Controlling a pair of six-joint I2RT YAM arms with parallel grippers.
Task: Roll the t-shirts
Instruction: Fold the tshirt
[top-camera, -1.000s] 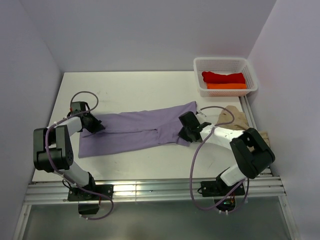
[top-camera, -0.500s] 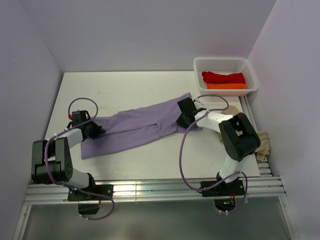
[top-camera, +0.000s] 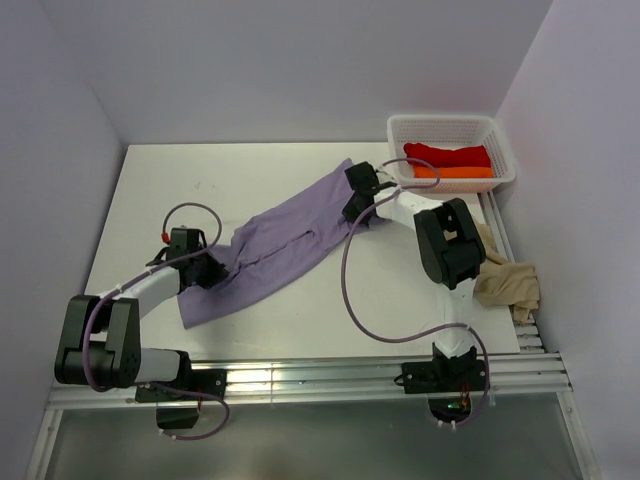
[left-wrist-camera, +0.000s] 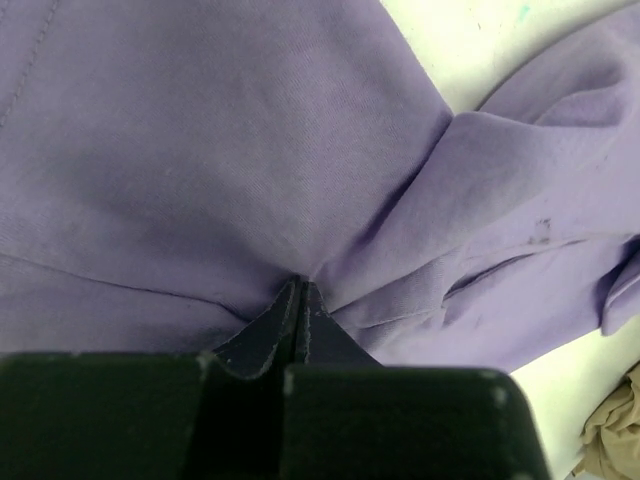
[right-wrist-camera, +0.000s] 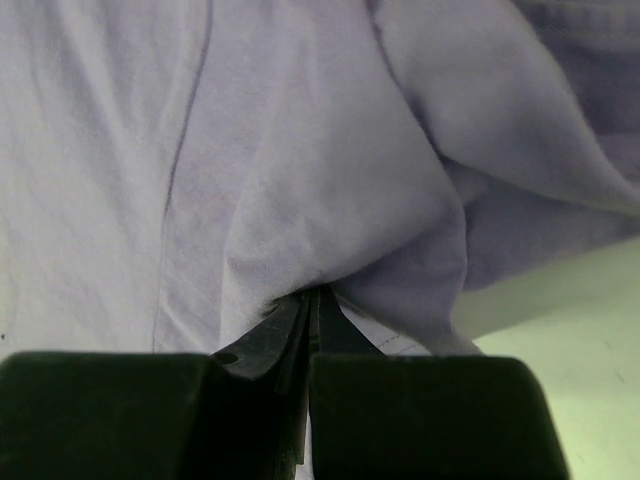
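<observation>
The lavender t-shirt (top-camera: 280, 245) lay stretched on a slant across the table (top-camera: 250, 170), its near end toward the left and its far end up beside the basket. It was creased along its length, with a seam running down the middle. My left tool (top-camera: 212, 272) was clamped on the near-left end; in its wrist view the fingers were pressed together with a pucker of purple cloth pinched between them. My right tool (top-camera: 350, 210) was clamped on the far-right end in the same way, the cloth bunched into folds around its fingertips. From above I could not tell whether the middle of the shirt touched the table or hung just above it.

The beige t-shirt (top-camera: 505, 280) sat crumpled at the table's right edge, close to the right arm. The red t-shirt (top-camera: 447, 154) and the orange t-shirt (top-camera: 455, 172) lay side by side in the white mesh basket (top-camera: 400, 135) at the far right corner.
</observation>
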